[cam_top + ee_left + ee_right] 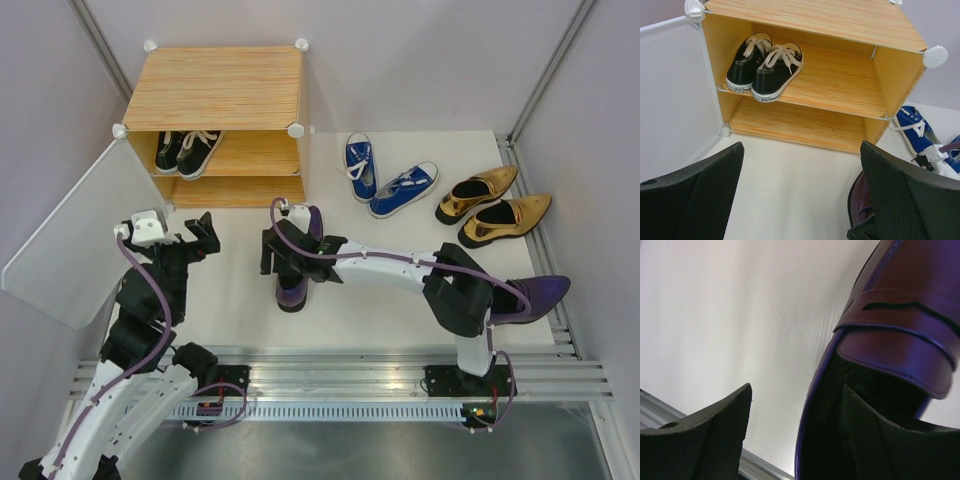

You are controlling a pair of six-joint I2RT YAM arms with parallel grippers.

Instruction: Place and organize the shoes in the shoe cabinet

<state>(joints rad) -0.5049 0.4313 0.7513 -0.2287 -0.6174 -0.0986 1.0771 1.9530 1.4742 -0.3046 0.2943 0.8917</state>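
Note:
The shoe cabinet [215,90] stands at the back left with its white door [75,235] swung open. A pair of black sneakers [765,65] sits on its upper shelf [840,80]; the lower shelf is bare. One purple heel [294,292] lies on the table in front of the cabinet. My right gripper [285,262] is open astride its rim. In the right wrist view one finger [875,440] is inside the purple heel [900,340] and the other is outside. The second purple heel [535,292] lies at the right. My left gripper [802,145] hangs open and empty before the cabinet.
Two blue sneakers [385,180] lie right of the cabinet, and two gold heels [495,205] beyond them. The open door [675,95] stands just left of my left arm [150,290]. A metal rail [350,365] runs along the near edge.

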